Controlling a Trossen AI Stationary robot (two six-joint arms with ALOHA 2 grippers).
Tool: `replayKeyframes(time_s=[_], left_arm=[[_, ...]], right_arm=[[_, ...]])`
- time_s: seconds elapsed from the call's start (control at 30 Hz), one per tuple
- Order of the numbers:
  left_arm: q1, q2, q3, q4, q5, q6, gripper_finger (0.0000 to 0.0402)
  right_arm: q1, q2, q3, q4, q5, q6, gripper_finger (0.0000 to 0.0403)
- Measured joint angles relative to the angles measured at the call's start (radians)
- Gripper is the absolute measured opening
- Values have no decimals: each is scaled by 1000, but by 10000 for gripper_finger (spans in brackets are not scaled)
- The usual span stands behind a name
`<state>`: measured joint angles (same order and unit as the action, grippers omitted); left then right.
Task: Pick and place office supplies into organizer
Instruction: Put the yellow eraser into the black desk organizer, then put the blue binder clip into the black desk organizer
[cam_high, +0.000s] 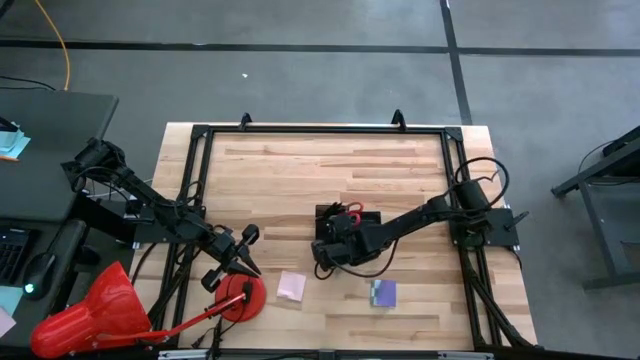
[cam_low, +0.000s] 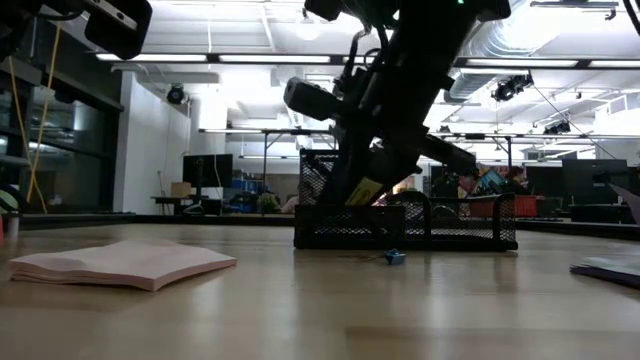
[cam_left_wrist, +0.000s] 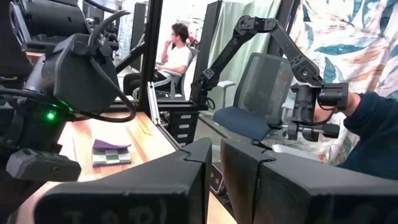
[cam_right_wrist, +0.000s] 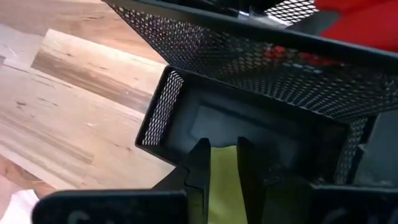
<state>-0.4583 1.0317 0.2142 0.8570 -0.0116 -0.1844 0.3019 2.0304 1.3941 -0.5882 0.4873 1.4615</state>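
Over the organizer (cam_right_wrist: 261, 99), in its low front compartment, I have the right gripper (cam_right_wrist: 225, 163) pinched nearly shut on a thin yellow piece (cam_right_wrist: 225, 186), which stands upright between the two fingers just above the compartment floor. In the low view the same yellow piece (cam_low: 364, 190) shows at the mesh wall of the organizer (cam_low: 460, 225), with the right arm leaning down into it. From above, the organizer (cam_high: 372, 217) sits near the middle of the table (cam_high: 300, 165), mostly covered by the right gripper (cam_high: 333, 243); red scissor handles (cam_high: 350, 210) stick out at its far edge.

The pink pad (cam_high: 291, 286) lies flat on the table, nearer the front edge and to the left of the organizer, apart from it. The purple pad (cam_high: 383, 292) lies to the right of the pink one, also near the front edge. A tiny blue bit (cam_low: 395, 257) rests on the wood just in front of the organizer.

My left gripper (cam_high: 243, 262) waits at the table's left front, fingers (cam_left_wrist: 186, 180) closed with only a slim gap and nothing between them. Beside it sits a red desk lamp.

Beyond the table I see a seated person (cam_left_wrist: 176, 53) and a sleeve (cam_left_wrist: 373, 130) at another arm.
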Motion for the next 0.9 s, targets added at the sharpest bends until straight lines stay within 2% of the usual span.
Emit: replayKeyframes(time_s=[0.17, 0.33, 0.53, 0.67, 0.77, 0.9], left_arm=[[0, 0, 0, 0, 0, 0, 28], [0, 0, 0, 0, 0, 0, 28], [0, 0, 0, 0, 0, -1, 28], [0, 0, 0, 0, 0, -1, 28], [0, 0, 0, 0, 0, -2, 28], [0, 0, 0, -6, 0, -1, 28]], right_arm=[[-3, 0, 0, -3, 34, 22, 35], [-22, 0, 0, -3, -28, 2, 40], [-20, 0, 0, -2, 2, -9, 154], [2, 0, 0, 12, 94, -57, 217], [11, 0, 0, 17, 129, -80, 238], [44, 0, 0, 79, 219, -170, 243]])
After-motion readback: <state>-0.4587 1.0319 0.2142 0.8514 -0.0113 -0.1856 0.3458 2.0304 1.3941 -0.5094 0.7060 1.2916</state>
